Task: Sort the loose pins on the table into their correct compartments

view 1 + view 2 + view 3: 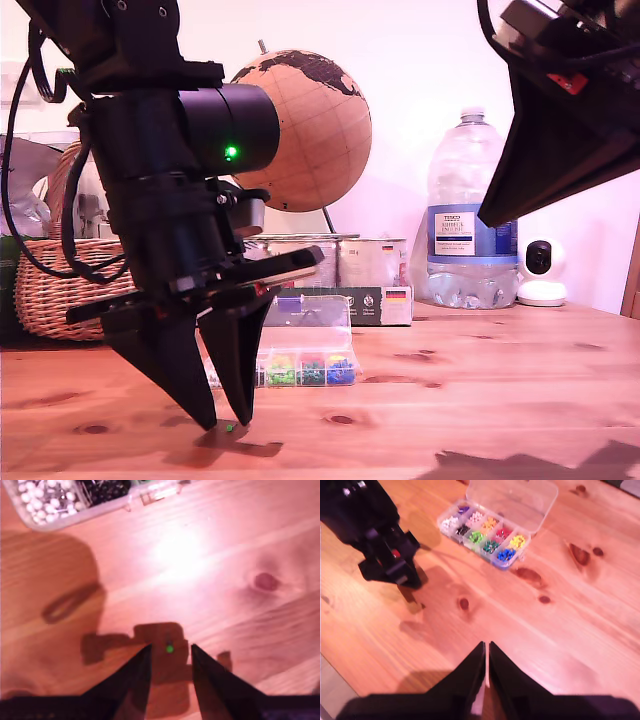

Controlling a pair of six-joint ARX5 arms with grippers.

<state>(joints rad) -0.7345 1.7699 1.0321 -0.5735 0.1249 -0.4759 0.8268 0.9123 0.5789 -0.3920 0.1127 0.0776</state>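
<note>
With its jaws standing apart and pointed down at the worktop (480, 400), the first pincer (225, 421) straddles the green pin (169, 649) at the exterior view's lower left. The first wrist view shows the pin's ball head lying on the wood in the gap between the two fingertips, inside the pincer's own shadow and touched by neither tip. Whether the tips rest on the wood or hang just above it cannot be told. The second pincer (486, 652) has its jaws together on nothing and hangs high over bare wood, well apart from the pin. The organiser box (512, 502) sits with its lid open just behind the first pincer in the exterior view, and its compartments (485, 537) are uncovered. Risks noted: the pin is tiny against the fingertips, so a closure made slightly high would probably meet over it and grip nothing. One tip arriving first would likely flick or roll the ball head out of the gap. Tips pressed hard into the wood could skid and push the pin away. Orientation: only the green head resolves, no shaft is visible, and so the long axis and pointing direction cannot be stated. That in turn leaves the grip's alignment unverified.
</note>
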